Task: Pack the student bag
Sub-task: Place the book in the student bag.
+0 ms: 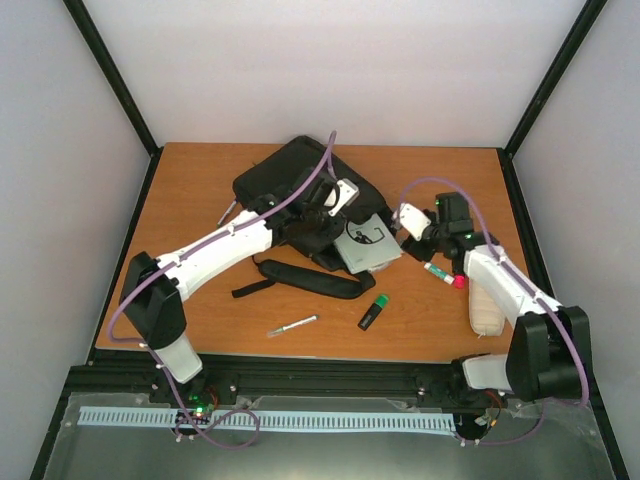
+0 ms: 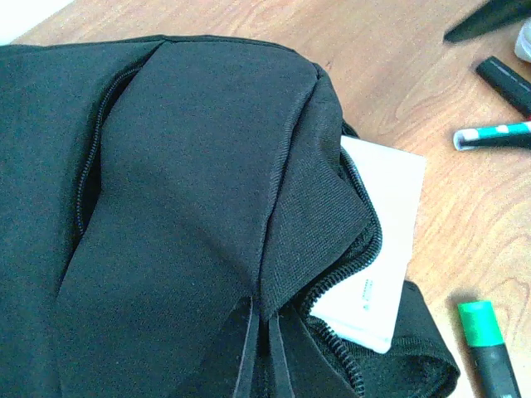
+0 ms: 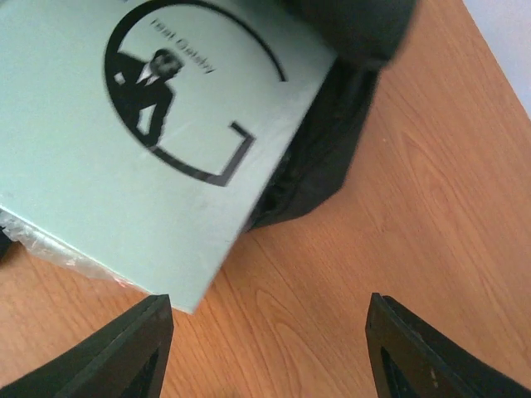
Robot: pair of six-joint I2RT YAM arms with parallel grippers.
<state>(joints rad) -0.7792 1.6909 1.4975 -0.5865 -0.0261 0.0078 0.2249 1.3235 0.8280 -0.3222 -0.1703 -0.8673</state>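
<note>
we found the book [image 3: 149, 166], half inside the student bag [image 2: 166, 207], lying upper left of the released right gripper [image 3: 267, 308], while the left gripper [image 2: 261, 336] clenched the bag's fabric.

A robotics lab: two arms [image 1: 215, 250] [image 1: 500, 275] at a wooden table [image 1: 200, 190], white panel walls [image 1: 330, 70], black frame [image 1: 110, 75].

Wooden table [image 1: 200, 200] (orange-brown, grain visible). Plain white walls [image 1: 330, 60] on three sides. Black frame posts [image 1: 111, 75] slant up at the back corners. Black rail [image 1: 330, 375] along near edge. Soft even light, faint shadows.
</note>
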